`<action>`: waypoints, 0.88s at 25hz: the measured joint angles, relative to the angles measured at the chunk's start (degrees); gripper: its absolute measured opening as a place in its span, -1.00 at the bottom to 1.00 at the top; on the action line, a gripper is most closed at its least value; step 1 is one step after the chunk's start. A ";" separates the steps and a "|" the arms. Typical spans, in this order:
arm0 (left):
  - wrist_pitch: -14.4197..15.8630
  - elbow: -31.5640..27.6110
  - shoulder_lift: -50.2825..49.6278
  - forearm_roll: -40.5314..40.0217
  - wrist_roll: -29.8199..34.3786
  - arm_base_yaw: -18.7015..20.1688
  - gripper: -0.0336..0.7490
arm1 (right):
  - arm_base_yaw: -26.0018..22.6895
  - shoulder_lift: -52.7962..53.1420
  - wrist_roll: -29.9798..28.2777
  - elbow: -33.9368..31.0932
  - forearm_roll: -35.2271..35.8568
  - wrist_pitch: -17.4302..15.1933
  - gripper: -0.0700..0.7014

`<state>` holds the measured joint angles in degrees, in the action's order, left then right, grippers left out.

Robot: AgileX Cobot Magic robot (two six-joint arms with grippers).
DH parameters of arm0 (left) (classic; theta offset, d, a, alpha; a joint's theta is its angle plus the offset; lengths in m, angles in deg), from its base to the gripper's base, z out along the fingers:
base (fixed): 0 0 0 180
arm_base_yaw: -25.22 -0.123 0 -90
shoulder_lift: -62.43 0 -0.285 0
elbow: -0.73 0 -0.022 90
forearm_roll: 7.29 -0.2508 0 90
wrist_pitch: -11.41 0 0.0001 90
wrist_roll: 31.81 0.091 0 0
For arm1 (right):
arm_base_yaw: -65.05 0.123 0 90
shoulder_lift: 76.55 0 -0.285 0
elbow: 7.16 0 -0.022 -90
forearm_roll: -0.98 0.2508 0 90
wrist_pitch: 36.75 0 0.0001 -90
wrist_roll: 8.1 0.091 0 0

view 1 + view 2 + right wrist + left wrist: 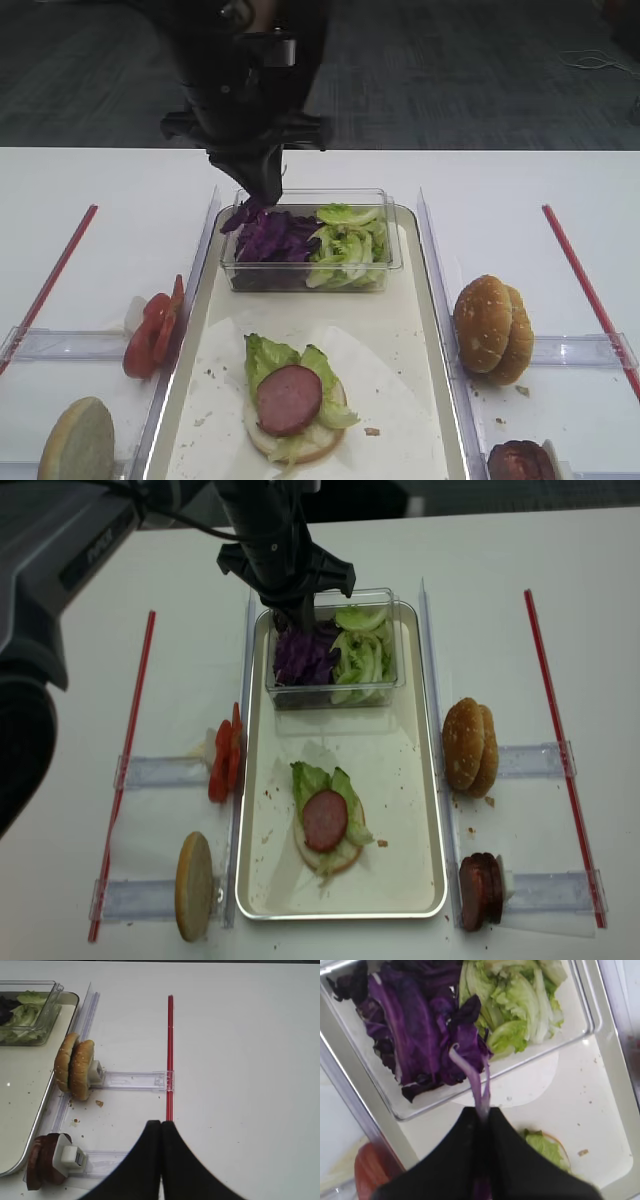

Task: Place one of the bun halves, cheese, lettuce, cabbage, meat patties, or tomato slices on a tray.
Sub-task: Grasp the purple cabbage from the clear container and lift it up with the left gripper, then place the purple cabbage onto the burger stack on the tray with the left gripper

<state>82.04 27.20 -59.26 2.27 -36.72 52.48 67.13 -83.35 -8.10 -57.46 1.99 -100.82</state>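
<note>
Left wrist: curled deep-purple cabbage (470, 1067) strip hangs pinched in fingers (457, 1155).

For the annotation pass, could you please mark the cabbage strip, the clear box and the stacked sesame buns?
cabbage strip (470, 1067), left wrist view, pale rib above the fingers.
clear box (310, 277), exterior high view, front wall.
sesame buns (74, 1066), right wrist view, crust of the nearer half.

A clear plastic box (310, 275) sits at the far end, with see-through walls. Two red straws (128, 760) lie on the white table (520, 180), one on each side (560, 750), running front to back. Narrow clear holders (135, 1080) lie crosswise between each straw and the middle, two on each side, and a few crumbs (99, 1103) lie near the right ones.
</note>
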 joint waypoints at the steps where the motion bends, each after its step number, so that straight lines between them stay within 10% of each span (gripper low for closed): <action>1: 0.00 -1.61 1.46 0.23 0.28 0.00 -0.79 | 0.00 0.00 0.00 0.00 0.00 0.00 -0.80; 22: -0.36 -26.35 16.91 0.18 2.39 11.24 -0.79 | 0.00 0.00 0.00 0.00 0.00 0.00 -0.80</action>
<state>81.69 0.85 -42.35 2.45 -34.33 63.72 67.13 -83.35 -8.10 -57.46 1.99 -100.82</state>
